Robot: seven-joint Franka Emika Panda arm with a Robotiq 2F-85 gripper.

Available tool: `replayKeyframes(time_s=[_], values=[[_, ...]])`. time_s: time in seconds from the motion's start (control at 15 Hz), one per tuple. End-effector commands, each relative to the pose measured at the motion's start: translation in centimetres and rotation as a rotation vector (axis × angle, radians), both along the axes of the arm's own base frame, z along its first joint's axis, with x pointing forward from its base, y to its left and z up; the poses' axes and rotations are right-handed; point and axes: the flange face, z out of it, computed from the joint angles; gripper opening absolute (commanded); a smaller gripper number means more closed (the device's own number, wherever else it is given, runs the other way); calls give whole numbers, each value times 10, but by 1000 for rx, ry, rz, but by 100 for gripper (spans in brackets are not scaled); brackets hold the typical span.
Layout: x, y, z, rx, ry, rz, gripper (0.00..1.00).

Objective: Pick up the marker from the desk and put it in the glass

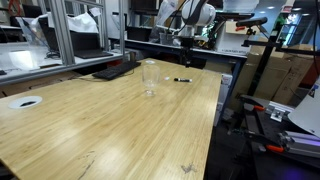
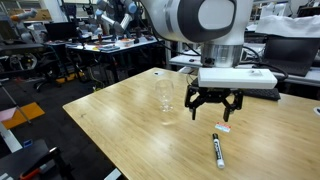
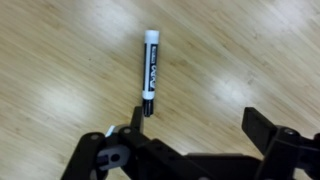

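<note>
A black and white marker [image 3: 149,71] lies flat on the wooden desk; it also shows in both exterior views [image 2: 217,150] [image 1: 182,80]. A clear empty glass [image 2: 165,97] stands upright on the desk, also in an exterior view [image 1: 150,77], to one side of the marker. My gripper [image 2: 216,107] hangs open and empty above the desk, between the glass and the marker. In the wrist view the gripper [image 3: 196,125] has its fingers wide apart, and the marker's black tip lies just beyond one finger.
The wooden desk [image 1: 100,120] has a white disc [image 1: 26,101] near one corner and a black keyboard [image 1: 115,70] at the far edge. Metal frames, monitors and other desks stand behind. The desk edge [image 2: 130,165] is near the marker.
</note>
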Motion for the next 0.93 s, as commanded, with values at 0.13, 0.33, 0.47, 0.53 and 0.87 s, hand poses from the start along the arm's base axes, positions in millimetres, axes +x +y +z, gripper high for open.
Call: replayKeyframes(time_s=[0.13, 0.33, 0.47, 0.53, 0.87], values=[[14, -21, -12, -47, -96, -21, 100], [18, -32, -35, -29, -74, -34, 100], [22, -38, -50, -43, -1, -36, 100], [25, -40, -56, -71, 36, -35, 100], [48, -42, -62, -166, 133, -16, 100]])
